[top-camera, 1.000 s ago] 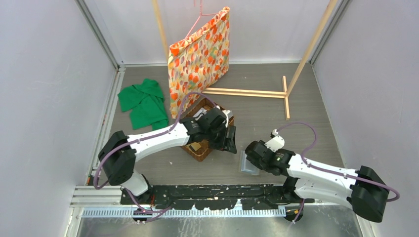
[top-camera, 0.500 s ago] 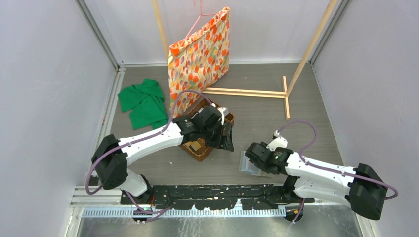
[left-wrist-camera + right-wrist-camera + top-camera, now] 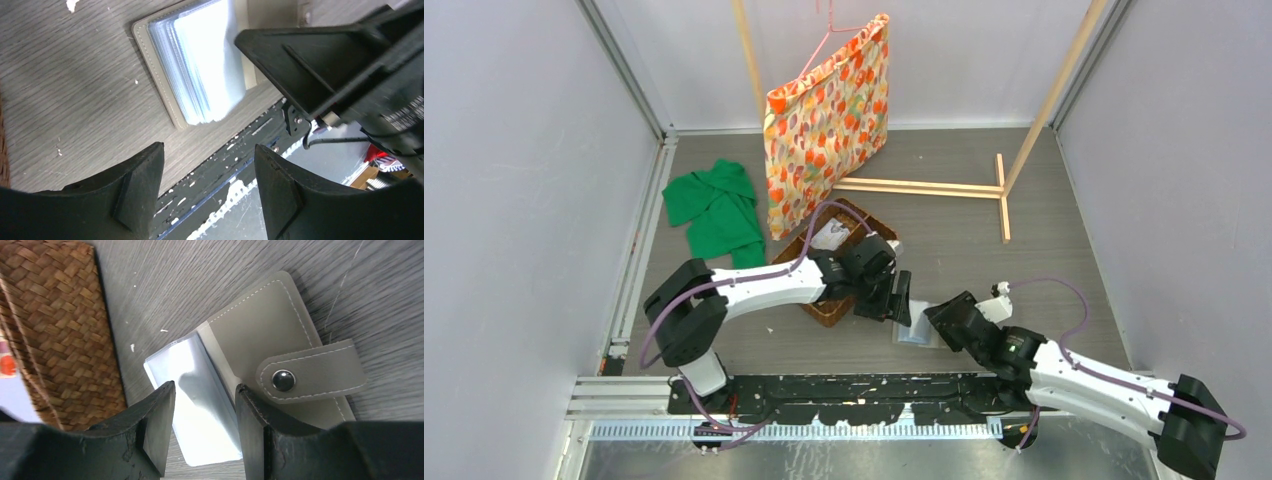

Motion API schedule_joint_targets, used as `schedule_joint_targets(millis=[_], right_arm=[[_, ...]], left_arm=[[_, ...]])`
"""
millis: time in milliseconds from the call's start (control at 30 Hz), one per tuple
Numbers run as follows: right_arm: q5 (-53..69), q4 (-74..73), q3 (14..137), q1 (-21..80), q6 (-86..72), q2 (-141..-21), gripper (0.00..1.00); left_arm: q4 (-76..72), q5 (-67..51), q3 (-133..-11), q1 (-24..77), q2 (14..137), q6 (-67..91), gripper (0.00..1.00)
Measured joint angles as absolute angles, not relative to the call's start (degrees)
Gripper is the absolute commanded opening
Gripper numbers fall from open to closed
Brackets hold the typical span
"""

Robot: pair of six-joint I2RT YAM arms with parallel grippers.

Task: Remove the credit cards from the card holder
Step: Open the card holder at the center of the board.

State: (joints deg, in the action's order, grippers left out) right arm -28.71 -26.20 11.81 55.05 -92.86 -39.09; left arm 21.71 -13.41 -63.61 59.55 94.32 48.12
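The card holder (image 3: 255, 335) is lying open on the table (image 3: 984, 240), just right of the wicker basket (image 3: 55, 325) and near the front edge. Its snap flap (image 3: 310, 372) is spread out flat, so the fan of clear sleeves (image 3: 205, 60) is facing upward and within reach. You are bringing both arms in on it from opposite sides. The left gripper (image 3: 207, 187) is hovering just beside the holder's left side with its jaws wide apart and gripping nothing. The right gripper (image 3: 205, 432) is hanging over the sleeve stack with its jaws parted to roughly the stack's width, and it is likewise empty. This pairing is probably serving a division of labour, with one arm pinning the grey cover while the other is drawing from the sleeves. The credit cards are not showing separately; judging by the pale stack, they are sitting inside the sleeves, with none yet out.
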Motion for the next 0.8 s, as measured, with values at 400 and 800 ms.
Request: schedule_joint_targets(millis=[400, 800], right_arm=[[-26.55, -27.64, 8.91, 54.98, -96.29, -31.27, 0.53], [-26.41, -27.51, 11.03, 55.0, -95.72, -36.14, 0.53]], left_arm=[[14.52, -11.09, -59.94, 59.94, 99.5, 55.24, 0.71], [7.73, -7.75, -55.9, 60.38, 100.07, 58.61, 0.67]])
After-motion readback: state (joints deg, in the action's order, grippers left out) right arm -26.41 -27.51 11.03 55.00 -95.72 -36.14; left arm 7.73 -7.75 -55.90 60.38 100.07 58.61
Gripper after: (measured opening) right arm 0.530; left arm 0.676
